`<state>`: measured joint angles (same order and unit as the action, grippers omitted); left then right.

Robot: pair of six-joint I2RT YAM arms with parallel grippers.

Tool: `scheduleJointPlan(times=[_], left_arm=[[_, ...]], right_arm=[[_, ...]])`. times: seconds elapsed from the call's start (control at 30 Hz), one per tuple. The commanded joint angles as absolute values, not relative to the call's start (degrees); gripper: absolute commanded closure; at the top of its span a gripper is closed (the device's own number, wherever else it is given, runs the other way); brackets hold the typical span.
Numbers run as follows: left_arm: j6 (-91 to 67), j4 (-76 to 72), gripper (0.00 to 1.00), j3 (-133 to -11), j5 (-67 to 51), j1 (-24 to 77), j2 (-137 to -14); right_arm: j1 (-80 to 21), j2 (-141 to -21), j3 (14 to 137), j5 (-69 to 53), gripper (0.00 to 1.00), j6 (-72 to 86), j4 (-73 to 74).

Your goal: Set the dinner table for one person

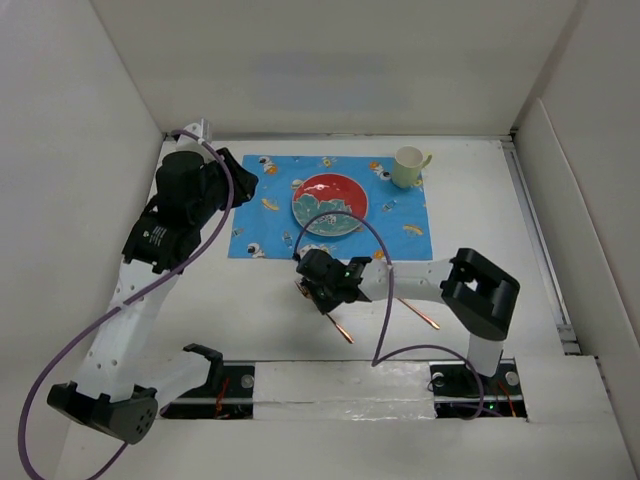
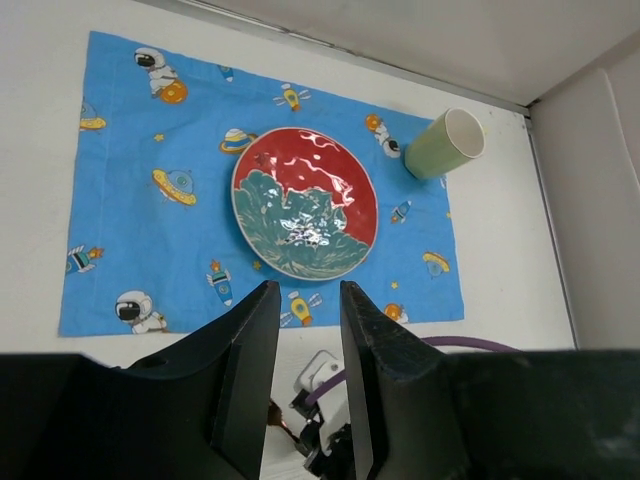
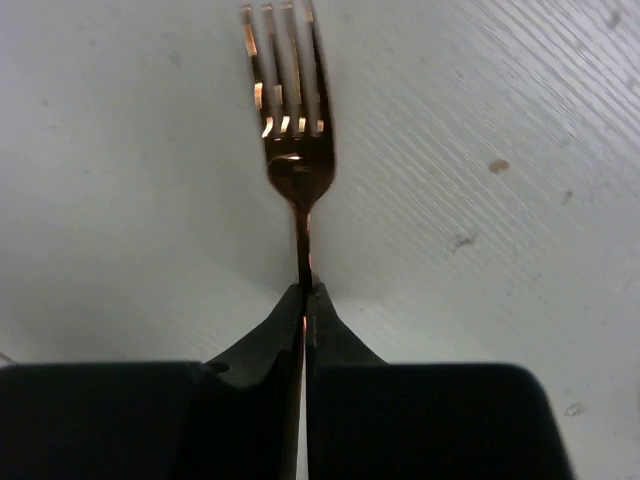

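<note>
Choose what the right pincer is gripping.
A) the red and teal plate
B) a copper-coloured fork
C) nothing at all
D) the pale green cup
B: in the right wrist view the right pincer is closed on the thin handle of the copper-coloured fork, whose tines point away from it.

Lighting was bright, diffuse and overhead in all three views. The white dinner table (image 1: pixel 250 300) read evenly lit, well short of overexposure. Shadows beneath the right arm (image 1: pixel 420 280) were faint and soft-edged. The glazed plate (image 2: pixel 305 215) carried small specular glare at its centre. The copper fork (image 3: pixel 291 110) showed bright reflections on its tines and was slightly soft. The right gripper (image 3: pixel 304 295) and its black fingers (image 3: pixel 250 400) were out of focus.
</note>
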<state>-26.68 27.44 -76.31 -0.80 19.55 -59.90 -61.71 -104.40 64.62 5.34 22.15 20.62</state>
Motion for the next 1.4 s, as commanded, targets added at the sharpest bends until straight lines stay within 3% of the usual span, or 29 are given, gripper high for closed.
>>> scheduleJointPlan(times=[0.0, 0.17, 0.23, 0.3, 0.43, 0.77, 1.27, 1.33, 1.37], left_arm=[[-27.07, 28.12, 0.72, -77.68, 2.19, 19.86, -58.62], [-24.44, 31.28, 0.72, -83.4, 5.18, 19.86, -59.76], [-23.65, 32.51, 0.72, -85.95, 5.62, 19.86, -60.2], [-23.64, 32.87, 0.72, -85.87, 5.54, 19.86, -60.12], [-23.55, 33.31, 0.71, -83.59, 4.75, 19.86, -58.98], [-25.75, 34.45, 0.72, -77.43, 7.73, 24.77, -56.25], [-26.46, 31.91, 0.72, -75.5, 4.66, 26.19, -58.89], [-26.54, 31.73, 0.72, -75.32, 4.57, 26.19, -59.06], [-26.54, 31.55, 0.72, -75.24, 4.48, 26.19, -59.24]], right_arm=[[-65.03, -108.8, 67.4, 12.64, 1.0, 22.5, 23.81], [-64.61, -107.32, 76.62, 12.92, 1.0, 22.5, 28.99], [-61.89, -108.01, 88.09, 12.22, 1.0, 22.33, 31.89], [-59.35, -110.12, 91.11, 11.0, 1.0, 22.41, 32.51], [-53.89, -119.95, 111.99, 9.14, 1.0, 23.47, 37.07], [-46.15, -144.91, 144.72, 8.97, 1.0, 32.77, 37.62], [-43.07, -154.42, 147.39, 3.34, 1.0, 41.04, 31.82], [-43.07, -154.95, 147.22, 2.55, 0.92, 41.66, 30.86], [-43.07, -155.04, 147.56, 2.37, 0.81, 42.36, 30.5]])
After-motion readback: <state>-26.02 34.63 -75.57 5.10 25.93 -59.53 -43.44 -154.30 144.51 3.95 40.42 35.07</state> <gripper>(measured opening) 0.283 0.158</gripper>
